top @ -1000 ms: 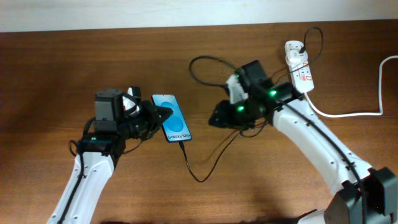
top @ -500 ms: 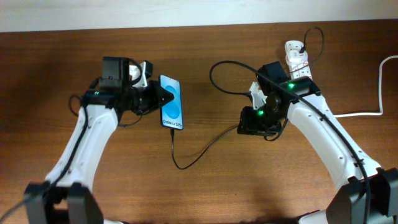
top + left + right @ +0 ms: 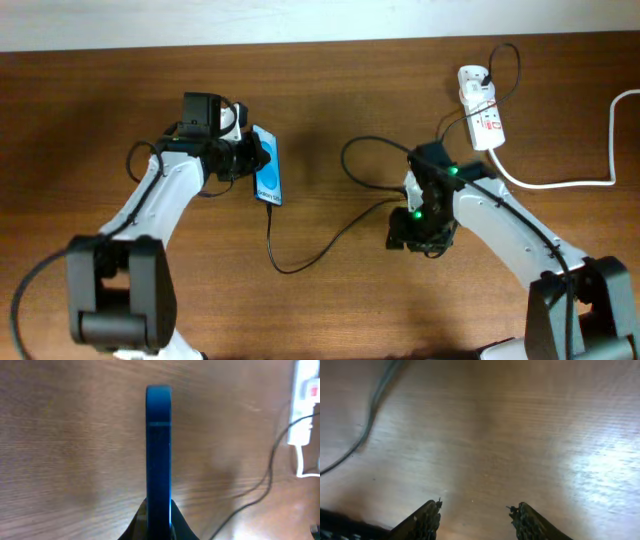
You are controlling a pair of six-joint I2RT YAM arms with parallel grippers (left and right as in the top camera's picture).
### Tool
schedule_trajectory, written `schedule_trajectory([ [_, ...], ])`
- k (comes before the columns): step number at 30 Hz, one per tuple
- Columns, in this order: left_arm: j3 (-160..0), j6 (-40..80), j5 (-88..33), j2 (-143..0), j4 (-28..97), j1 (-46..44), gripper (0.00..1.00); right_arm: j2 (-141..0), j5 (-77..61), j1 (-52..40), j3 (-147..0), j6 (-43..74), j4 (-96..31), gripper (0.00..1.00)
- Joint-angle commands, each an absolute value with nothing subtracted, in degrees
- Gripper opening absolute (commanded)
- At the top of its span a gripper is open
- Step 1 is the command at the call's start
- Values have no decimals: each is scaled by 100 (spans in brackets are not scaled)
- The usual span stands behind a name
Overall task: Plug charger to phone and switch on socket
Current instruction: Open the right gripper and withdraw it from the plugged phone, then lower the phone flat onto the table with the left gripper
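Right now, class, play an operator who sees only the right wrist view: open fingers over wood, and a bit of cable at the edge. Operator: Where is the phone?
Observer: The left gripper is clamped on the phone, which is turned on its edge on the left side of the table.
Operator: Is the charger in it?
Observer: The charger cable meets the phone's lower end, and it looks plugged in.
Operator: And where is the socket?
Observer: The socket lies at the far edge of the table, beyond the right gripper, with a black cable plugged into it.
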State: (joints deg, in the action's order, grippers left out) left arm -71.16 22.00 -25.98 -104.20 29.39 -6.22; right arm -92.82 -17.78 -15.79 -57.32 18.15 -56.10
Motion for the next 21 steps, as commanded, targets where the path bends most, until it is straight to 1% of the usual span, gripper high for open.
schedule_trajectory([
  [1, -7227, 2086, -2521, -10853, 2814, -639, 0, -9227, -1730, -1573, -5242, 2005, -5398, 52],
  [3, -7227, 2086, -2521, -10951, 2696, -639, 0, -9227, -1730, -1573, -4960, 2075, -5229, 53],
  [5, -7227, 2067, -2517, -10978, 2552, -639, 2, -9227, -1728, -1573, -4674, 2274, -5043, 54],
  [7, -7227, 1848, -2499, -10980, 2447, -639, 5, -9227, -1728, -1573, -4294, 2508, -4737, 56],
  [11, -7227, 1479, -2499, -10984, 2445, -639, 4, -9227, -1728, -1573, -3719, 3201, -4178, 58],
  [17, -7227, 1380, -2460, -11196, 2447, -639, 6, -9227, -1728, -1573, -3616, 3352, -3935, 62],
  [19, -7227, 1382, -2871, -11463, 2440, -633, 5, -9227, -1728, -1573, -3614, 3352, -3911, 62],
  [21, -7227, 1387, -3055, -11577, 2445, -633, 6, -9227, -1726, -1573, -3614, 3352, -3905, 62],
])
